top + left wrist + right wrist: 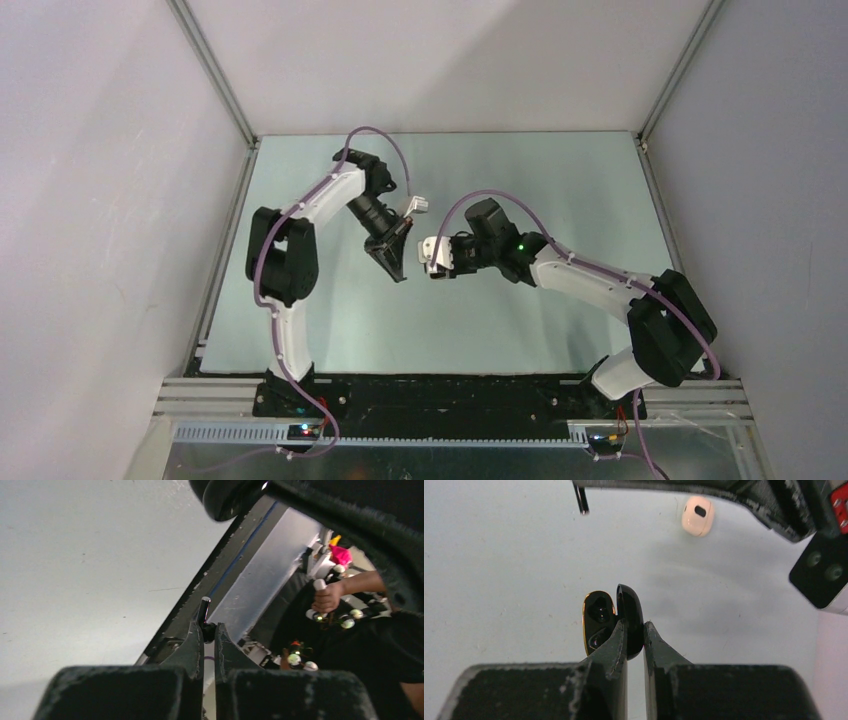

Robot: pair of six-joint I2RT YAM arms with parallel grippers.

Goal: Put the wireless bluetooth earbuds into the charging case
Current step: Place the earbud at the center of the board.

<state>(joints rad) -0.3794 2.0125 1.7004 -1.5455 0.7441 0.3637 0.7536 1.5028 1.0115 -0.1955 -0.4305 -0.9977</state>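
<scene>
Now, left gripper (207,630): closed down to a sliver, its two padded fingers pinching the head of a black earbud (204,611).
Bud's long axis: the stem stands out past the fingertips, roughly in line with the fingers and leaning slightly to one side. The free end of the stem is the leading end.
Ahead of that stem: the right gripper (634,627), tip to tip with the left one in mid-air over the table (560,180). In the top view the two sets of tips are near each other but apart.
Right gripper's hold: nearly closed, clamped on one glossy dark half of the open charging case (599,612). The gold-rimmed half with two dark wells swings out just left of its fingers.
Key relation: from the right wrist, the bud's stem hangs beyond the case and off to the left of it, well short of the wells. The stem end points back toward the case, not yet lined up with a well.
Nearer arm: by my reading the left, since it carries the bud, with the right only presenting the case.
Farther out: a cream-white rounded piece (697,515) beyond and to the right. I cannot tell whether it is a bud or a case.
</scene>
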